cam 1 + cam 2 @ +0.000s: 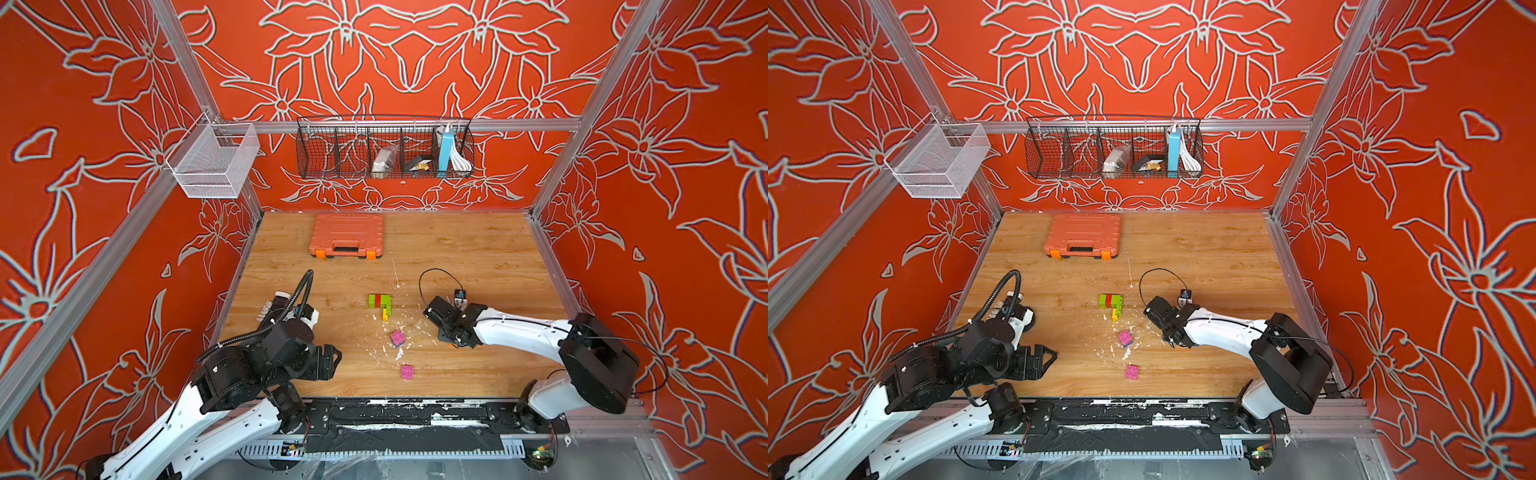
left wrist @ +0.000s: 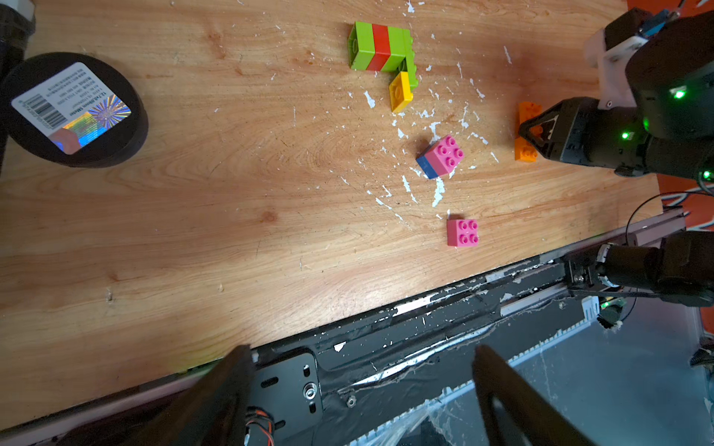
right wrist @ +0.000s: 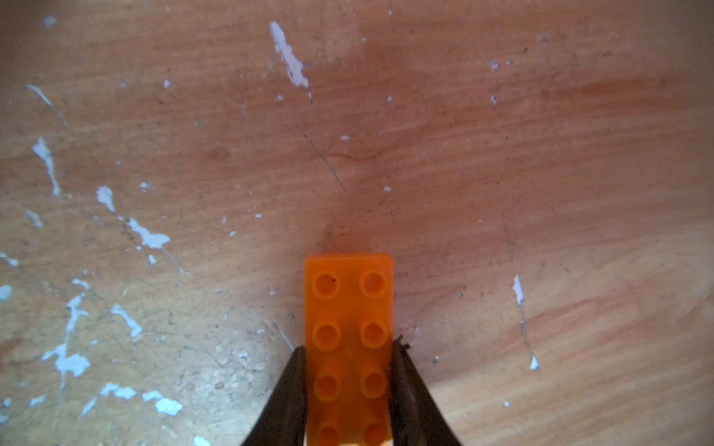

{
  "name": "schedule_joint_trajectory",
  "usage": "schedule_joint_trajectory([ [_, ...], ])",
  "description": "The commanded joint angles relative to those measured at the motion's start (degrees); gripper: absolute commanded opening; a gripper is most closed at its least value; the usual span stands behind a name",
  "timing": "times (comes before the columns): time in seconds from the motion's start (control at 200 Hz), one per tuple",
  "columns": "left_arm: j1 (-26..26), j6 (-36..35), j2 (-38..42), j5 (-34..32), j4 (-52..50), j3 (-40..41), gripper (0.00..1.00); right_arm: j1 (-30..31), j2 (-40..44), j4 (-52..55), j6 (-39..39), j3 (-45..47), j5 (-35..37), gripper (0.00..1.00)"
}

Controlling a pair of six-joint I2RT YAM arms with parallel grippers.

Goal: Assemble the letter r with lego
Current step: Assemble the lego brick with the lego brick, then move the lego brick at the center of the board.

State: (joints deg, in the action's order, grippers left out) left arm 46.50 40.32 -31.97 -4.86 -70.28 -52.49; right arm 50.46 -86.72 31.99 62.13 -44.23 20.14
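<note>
An L-shaped lego piece of green, red and green bricks (image 1: 380, 301) (image 2: 380, 46) with a yellow brick (image 2: 400, 90) at its end lies mid-table. Nearer the front sit a pink brick stacked on a blue one (image 1: 397, 338) (image 2: 442, 154) and a single pink brick (image 1: 407, 372) (image 2: 462, 232). My right gripper (image 3: 349, 347) is shut on a long orange brick (image 3: 349, 301) (image 2: 526, 112), low over the wood right of the pink-and-blue stack. My left gripper (image 2: 361, 353) (image 1: 328, 361) is open and empty at the table's front left.
A salmon-orange toolbox (image 1: 347, 236) lies at the back. A black wire basket (image 1: 384, 151) and a white mesh basket (image 1: 212, 160) hang on the walls. White flecks litter the wood. A black labelled disc (image 2: 77, 110) sits by the left arm. A black rail (image 2: 425, 309) borders the front.
</note>
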Motion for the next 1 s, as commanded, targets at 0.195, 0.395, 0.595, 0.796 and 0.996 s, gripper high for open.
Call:
schedule_joint_trajectory([
  [0.195,-0.3,-0.2,-1.6,0.6,-0.2,-0.1,0.89,1.5,3.8,2.2,-4.8,0.3,-1.8,0.00],
  [0.395,-0.3,0.9,-2.4,0.6,-0.6,0.0,0.89,1.3,10.7,6.3,-16.6,-3.2,-10.5,0.00],
  [0.595,-0.3,0.9,-5.3,1.5,0.8,0.1,0.88,2.9,12.0,8.4,-28.1,-4.6,-27.2,0.00],
  [0.796,-0.3,4.4,-6.7,5.5,6.6,2.0,0.86,9.5,11.4,12.1,-40.8,-6.8,-29.8,0.00],
  [0.996,-0.3,11.3,-0.9,10.3,12.3,7.3,0.81,10.2,14.3,9.0,-62.1,-7.4,-32.9,0.00],
])
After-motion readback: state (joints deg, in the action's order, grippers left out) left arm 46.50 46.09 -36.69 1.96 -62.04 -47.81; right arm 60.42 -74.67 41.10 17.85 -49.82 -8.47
